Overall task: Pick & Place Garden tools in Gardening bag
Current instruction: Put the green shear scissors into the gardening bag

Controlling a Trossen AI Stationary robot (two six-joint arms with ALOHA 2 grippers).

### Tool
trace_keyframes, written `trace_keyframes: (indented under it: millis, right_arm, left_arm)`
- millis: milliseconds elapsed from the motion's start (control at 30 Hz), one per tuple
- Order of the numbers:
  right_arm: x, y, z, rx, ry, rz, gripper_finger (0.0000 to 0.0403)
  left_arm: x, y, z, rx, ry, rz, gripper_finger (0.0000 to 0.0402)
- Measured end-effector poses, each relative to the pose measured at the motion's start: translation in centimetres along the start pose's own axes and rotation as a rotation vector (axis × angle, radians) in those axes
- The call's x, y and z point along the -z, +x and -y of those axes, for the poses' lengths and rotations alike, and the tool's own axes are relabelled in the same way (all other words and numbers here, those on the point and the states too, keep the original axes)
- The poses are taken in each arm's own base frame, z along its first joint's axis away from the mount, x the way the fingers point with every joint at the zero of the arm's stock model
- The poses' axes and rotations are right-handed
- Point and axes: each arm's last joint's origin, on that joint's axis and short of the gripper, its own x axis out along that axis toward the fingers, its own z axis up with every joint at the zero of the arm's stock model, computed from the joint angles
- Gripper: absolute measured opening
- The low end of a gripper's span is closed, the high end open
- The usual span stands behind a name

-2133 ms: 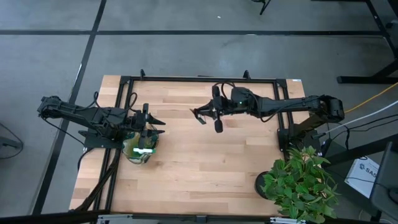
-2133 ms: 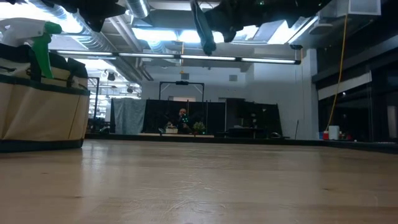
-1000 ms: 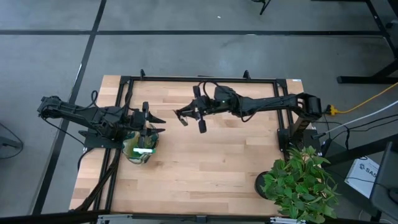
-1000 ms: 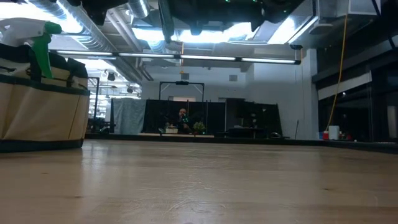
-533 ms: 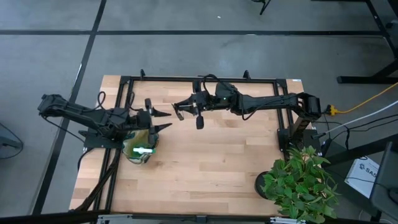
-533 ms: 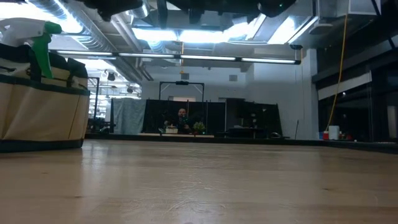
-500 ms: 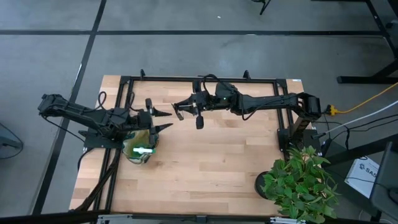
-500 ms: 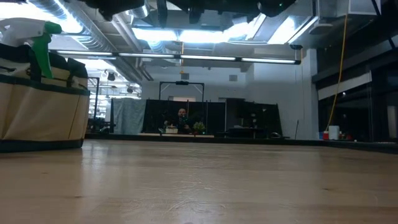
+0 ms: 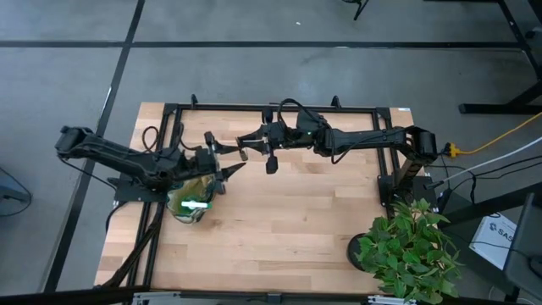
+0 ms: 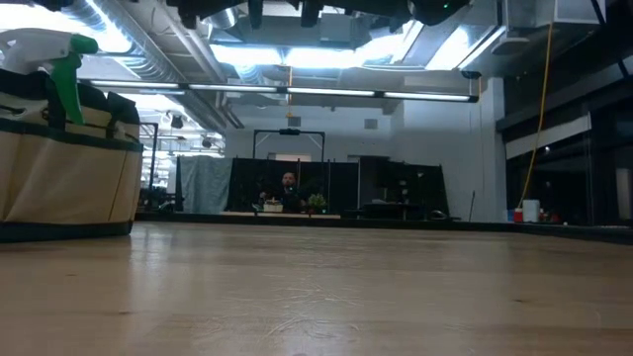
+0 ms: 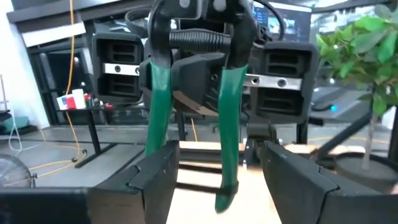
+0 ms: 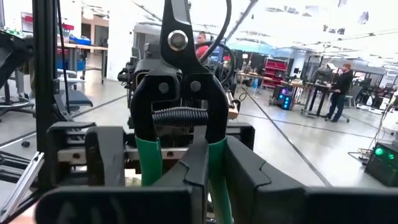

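The black pruning shears (image 11: 193, 93) with green handles hang in the air over the table's far middle, in my shut right gripper (image 9: 254, 140). My left gripper (image 9: 225, 154) is open just left of them. In the left wrist view its fingers (image 11: 155, 174) stand on either side of the handles' free ends; I cannot tell if they touch. The cream gardening bag (image 9: 193, 199) with green trim stands on the table below the left arm. The spray bottle (image 10: 59, 54) sticks out of its top. The trowel and the rake are out of sight. My right gripper is shut on the shears' green handles (image 12: 217, 168), just below the coiled spring. One handle runs down between the two fingers. The fingers come level from the table's right. The shears are lifted clear of the table, with the black head (image 12: 177, 37) away from the fingers.
A leafy potted plant (image 9: 411, 250) stands at the table's near right corner. A black frame (image 9: 271, 107) runs along the far edge and the sides. Bare wood lies in the table's middle (image 9: 279, 220). People (image 12: 339, 87) show in the room beyond.
My right gripper has carried the shears toward the table's left and far edge, keeping its hold. My left gripper has moved from over the bag toward the right, up to the shears, so that its fingers now flank the handle ends. The bag and bottle have kept still.
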Motion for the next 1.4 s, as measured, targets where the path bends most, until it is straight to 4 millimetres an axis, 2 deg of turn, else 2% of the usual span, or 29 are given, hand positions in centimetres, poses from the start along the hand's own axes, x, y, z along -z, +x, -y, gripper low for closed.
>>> trace_keyframes:
  millis: [233,367,467,700,967,1167,1400]
  right_arm:
    - [0.0,0.0,0.0,-0.001,-0.001,0.001,0.0034]
    - [0.0,0.0,-0.1,-0.003,0.001,-0.001,0.0034]
    - [0.0,0.0,-0.1,-0.003,0.001,-0.001,0.0034]
    - [0.1,0.0,-0.1,-0.004,0.002,-0.015,0.0034]
    - [0.7,0.0,-0.2,-0.01,0.042,-0.078,0.0057]
    - [1.2,-0.1,0.1,-0.006,0.082,-0.123,0.0119]
    - [2.0,-0.8,0.5,0.008,0.223,-0.245,0.0184]
  left_arm:
    - [0.5,1.2,0.4,0.007,-0.021,0.044,0.0217]
    - [0.7,1.5,0.4,-0.018,-0.021,0.039,0.0194]
    - [0.7,1.5,0.4,-0.017,-0.047,0.04,0.0153]
    - [0.7,1.4,0.4,-0.011,-0.059,0.04,0.0026]
    - [1.0,1.1,0.5,-0.025,-0.084,-0.009,0.0024]
    - [0.7,0.1,0.3,-0.078,-0.124,-0.05,0.0024]
    - [-0.3,-2.0,-0.2,-0.104,-0.163,-0.071,0.0024]
